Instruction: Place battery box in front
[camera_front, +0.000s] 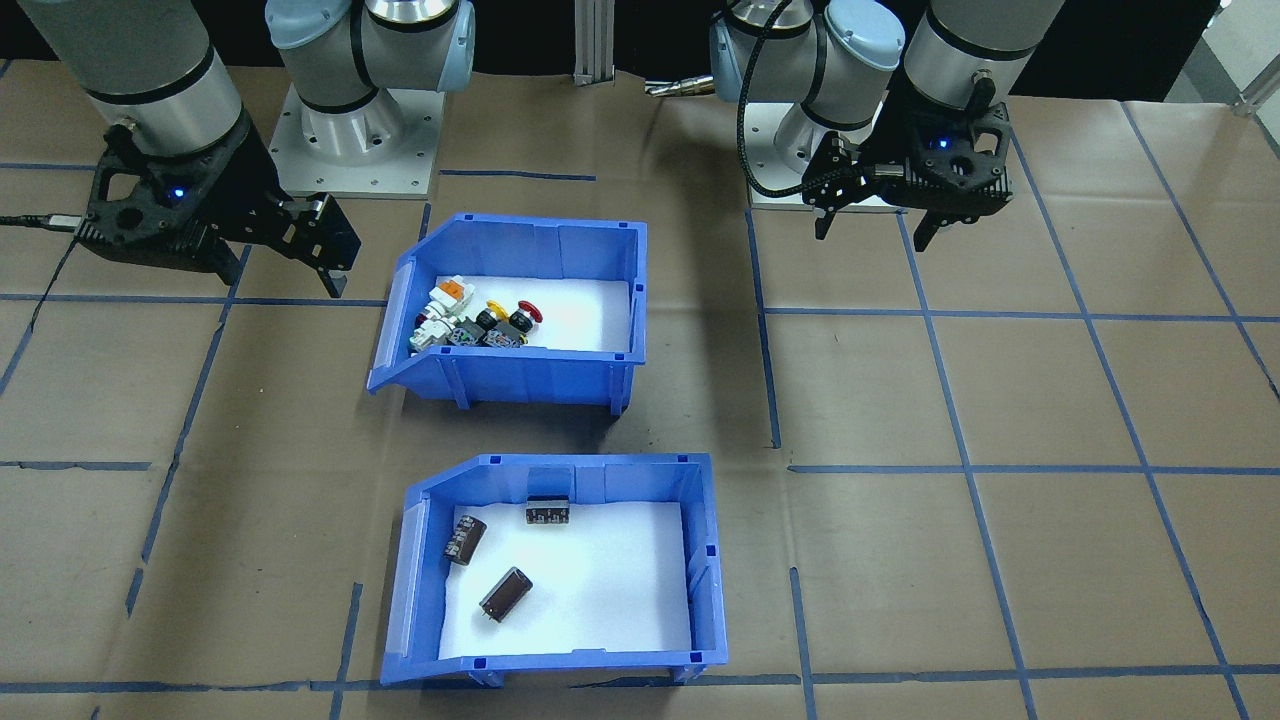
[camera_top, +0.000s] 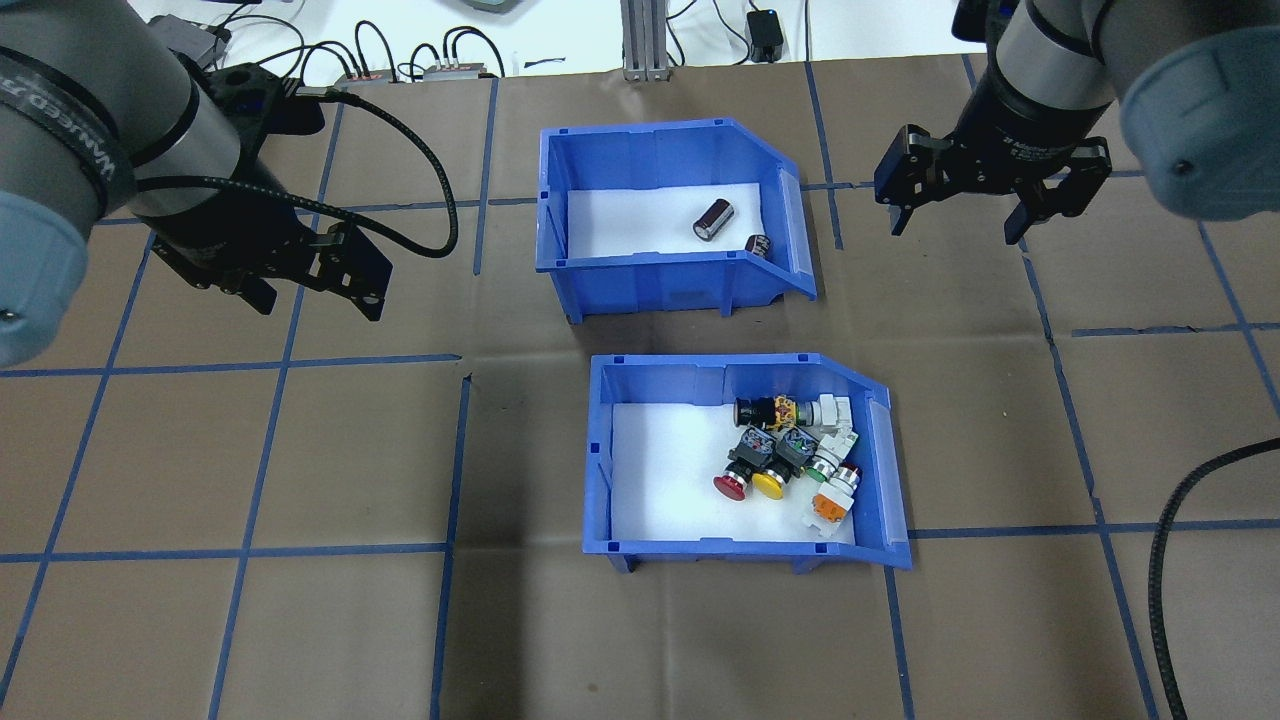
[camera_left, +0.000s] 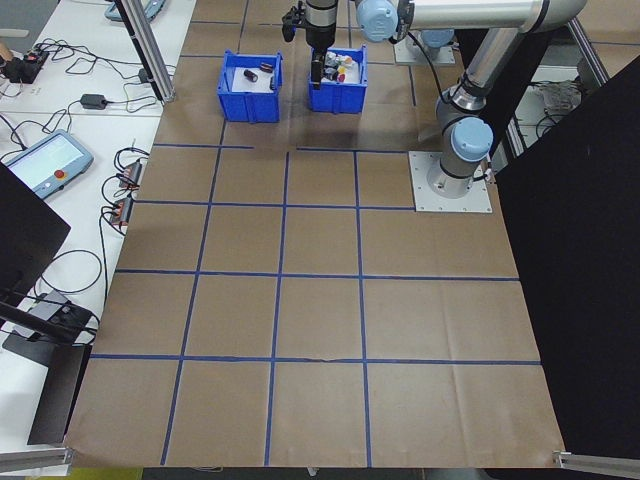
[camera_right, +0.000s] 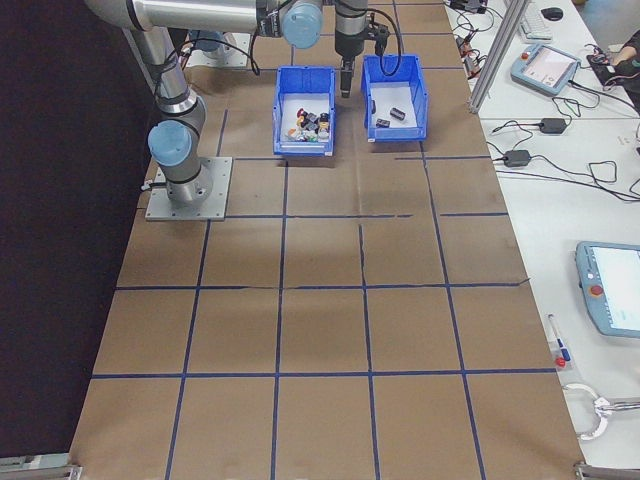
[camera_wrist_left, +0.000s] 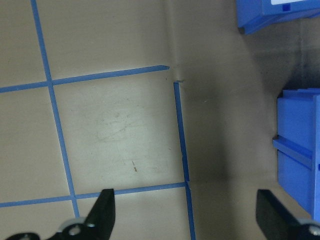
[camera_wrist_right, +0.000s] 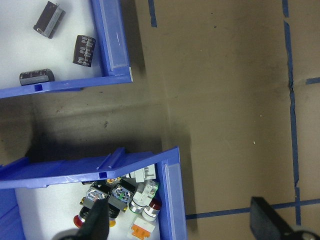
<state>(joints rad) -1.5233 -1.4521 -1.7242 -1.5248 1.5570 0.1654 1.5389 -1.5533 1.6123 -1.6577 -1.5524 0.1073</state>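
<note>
Two bins: battery box (camera_top: 672, 225), smooth blue plastic, sloped side, was set beyond switch bin (camera_top: 745, 460).
Table (camera_top: 250, 450): brown paper, blue-taped.
Left gripper (camera_top: 318, 290): spread wide, empty.
Right gripper (camera_top: 958, 225): spread wide, empty.

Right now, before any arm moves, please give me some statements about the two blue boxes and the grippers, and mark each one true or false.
1. The battery box lies farther from the robot than the switch box. True.
2. The left gripper is shut on the battery box. False: it is open and hangs over bare table, apart from both boxes.
3. Three dark cells lie in the battery box. True.
4. The two boxes touch each other. False: a strip of brown table shows between them.
5. The right gripper holds a switch. False: it is open and empty, beside the boxes.
</note>
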